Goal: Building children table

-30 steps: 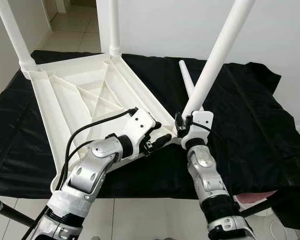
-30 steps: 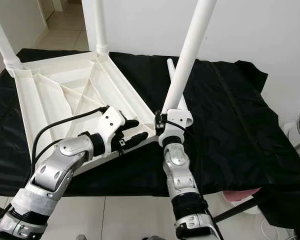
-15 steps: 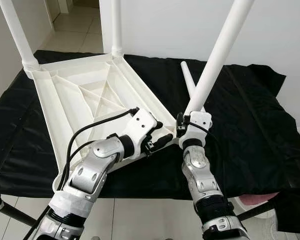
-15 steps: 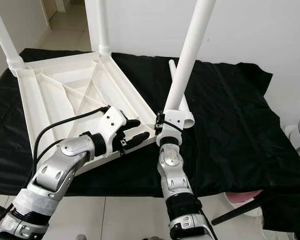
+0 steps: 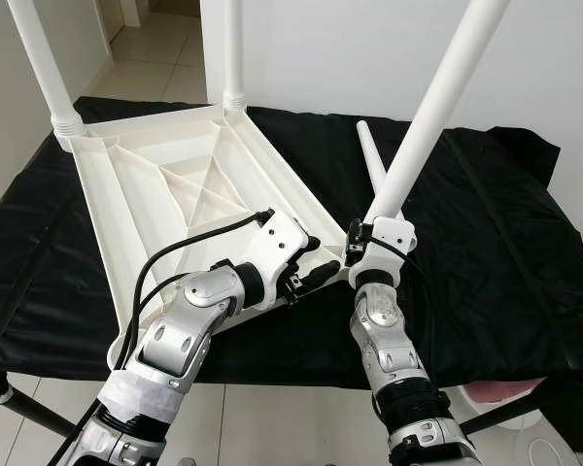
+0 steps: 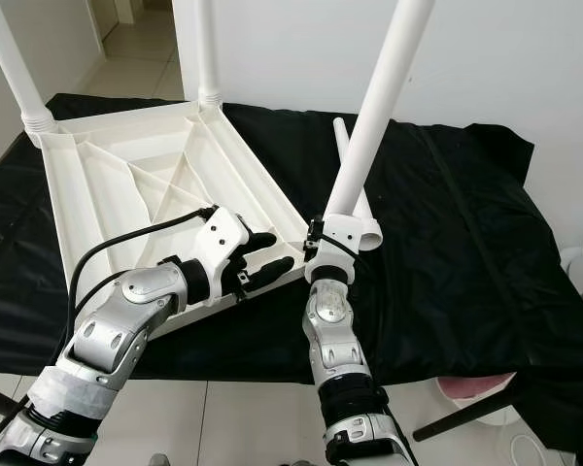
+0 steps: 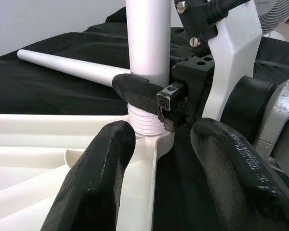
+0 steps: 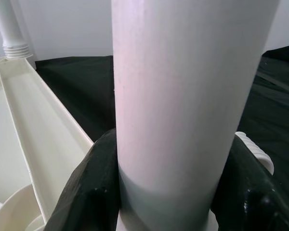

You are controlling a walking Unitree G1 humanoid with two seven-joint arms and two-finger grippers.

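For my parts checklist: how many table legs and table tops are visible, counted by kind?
Legs standing in the tabletop: 3
Loose leg on the black cloth: 1
Upturned tabletop: 1
Total: 5

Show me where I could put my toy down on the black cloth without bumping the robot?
The widest bare patch of black cloth is beyond the loose leg, toward the robot's right. It's crowded at the upturned tabletop's near corner, where the left gripper hovers open above the rim and the right gripper grips the slanted leg.
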